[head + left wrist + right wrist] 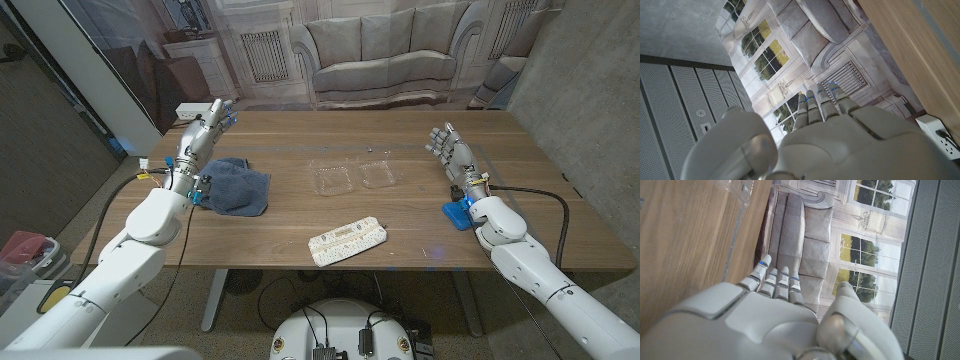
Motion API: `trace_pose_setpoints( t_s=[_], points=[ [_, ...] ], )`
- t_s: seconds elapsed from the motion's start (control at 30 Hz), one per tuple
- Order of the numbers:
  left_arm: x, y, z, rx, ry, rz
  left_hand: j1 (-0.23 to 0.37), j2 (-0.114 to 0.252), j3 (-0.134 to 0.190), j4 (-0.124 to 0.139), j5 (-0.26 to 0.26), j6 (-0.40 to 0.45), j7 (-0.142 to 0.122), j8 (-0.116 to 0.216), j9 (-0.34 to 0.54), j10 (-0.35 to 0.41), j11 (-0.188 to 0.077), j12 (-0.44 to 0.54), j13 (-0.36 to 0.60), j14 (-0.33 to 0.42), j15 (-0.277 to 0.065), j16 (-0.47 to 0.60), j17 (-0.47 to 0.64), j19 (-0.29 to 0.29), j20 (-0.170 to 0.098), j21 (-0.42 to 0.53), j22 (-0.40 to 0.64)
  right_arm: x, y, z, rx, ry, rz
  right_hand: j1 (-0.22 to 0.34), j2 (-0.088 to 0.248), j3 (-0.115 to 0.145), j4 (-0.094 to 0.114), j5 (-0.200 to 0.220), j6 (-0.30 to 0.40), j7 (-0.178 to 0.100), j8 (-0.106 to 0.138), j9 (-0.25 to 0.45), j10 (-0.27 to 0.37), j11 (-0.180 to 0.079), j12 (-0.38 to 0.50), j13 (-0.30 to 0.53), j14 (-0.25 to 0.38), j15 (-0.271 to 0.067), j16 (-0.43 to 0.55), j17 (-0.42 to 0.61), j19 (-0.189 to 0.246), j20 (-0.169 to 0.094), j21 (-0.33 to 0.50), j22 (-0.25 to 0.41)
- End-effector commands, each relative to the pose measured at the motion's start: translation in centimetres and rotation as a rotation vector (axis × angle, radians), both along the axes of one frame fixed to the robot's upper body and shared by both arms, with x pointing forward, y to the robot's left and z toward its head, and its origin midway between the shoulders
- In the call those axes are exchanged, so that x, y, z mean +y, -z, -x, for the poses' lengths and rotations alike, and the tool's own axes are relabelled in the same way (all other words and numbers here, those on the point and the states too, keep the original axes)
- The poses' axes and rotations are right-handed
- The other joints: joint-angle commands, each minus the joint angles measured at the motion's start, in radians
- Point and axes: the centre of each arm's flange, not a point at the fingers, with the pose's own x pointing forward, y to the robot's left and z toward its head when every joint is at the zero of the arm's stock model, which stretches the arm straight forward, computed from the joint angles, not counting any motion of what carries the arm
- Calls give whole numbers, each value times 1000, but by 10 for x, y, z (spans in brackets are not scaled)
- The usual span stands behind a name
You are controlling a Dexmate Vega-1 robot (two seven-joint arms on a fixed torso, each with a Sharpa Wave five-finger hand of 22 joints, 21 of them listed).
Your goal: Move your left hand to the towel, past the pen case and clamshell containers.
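Note:
A crumpled dark blue towel point(236, 187) lies on the left part of the wooden table point(300, 225). My left hand point(202, 133) hangs just beyond the towel's far left corner, fingers apart and pointing away, holding nothing; its palm shows in the left wrist view point(840, 135). A clear clamshell container point(351, 175) lies open at the table's middle. The white pen case point(347, 240) sits nearer the front edge. My right hand point(450, 152) stands open at the right, empty, its palm seen in the right wrist view point(760, 315).
A blue block point(458, 214) lies by my right wrist. A white power strip point(936, 137) sits off the table's far left corner. Behind the table hangs a backdrop printed with a sofa point(390, 50). The clamshell's edge point(735, 190) shows near my right hand.

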Motion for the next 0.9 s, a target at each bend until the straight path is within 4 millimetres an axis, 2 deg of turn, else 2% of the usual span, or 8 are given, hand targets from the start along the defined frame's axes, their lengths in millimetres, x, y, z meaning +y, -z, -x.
trace_pose_setpoints(
  t_s=[0.03, 0.33, 0.63, 0.9],
  points=[
    [9, 4, 12, -48, -45, 7, 5, 0, -8, -1, 9, 14, -2, 1, 3, 15, 1, 6, 0, 12, -1, 4, 2, 13, -25, 5, 5, 2, -1, -2, 4, -7, 3, -4, -3, -1, 0, 7, 12, 1, 4, 4, 13, 0, 1, 2, 10, -2, 3, 2, 8, -29, -3, 5],
    [22, 3, 33, -56, -139, -4, 7, -1, -11, -2, 12, 23, -2, 1, 3, 21, 3, 4, 0, 21, -6, 4, 2, 22, -25, 5, 5, 2, -3, -11, 8, -21, -1, -5, -2, -2, -1, 7, 12, 1, 4, 5, 13, 1, 1, 2, 11, -3, 3, 2, 11, -29, -8, 5],
    [28, -3, 51, -61, -220, -56, 9, -2, -14, -3, 15, 30, -2, 1, 3, 27, 5, 3, 0, 26, -7, 2, 2, 25, -24, 2, 5, -1, -10, -9, -5, -17, 3, -6, -4, -3, -1, 7, 13, 2, 4, 5, 14, 0, 0, 2, 12, -2, 3, 2, 12, -28, -11, 5],
    [33, 0, 57, -66, -240, -53, 10, -2, -17, -4, 17, 35, -5, 0, 3, 31, 2, 2, 0, 31, -7, 1, 2, 28, -23, 1, 5, -1, -13, -7, -5, -14, 1, -7, -5, -5, -2, 7, 13, 2, 4, 5, 14, 2, 0, 2, 12, -3, 2, 2, 14, -27, -14, 6]
  ],
)
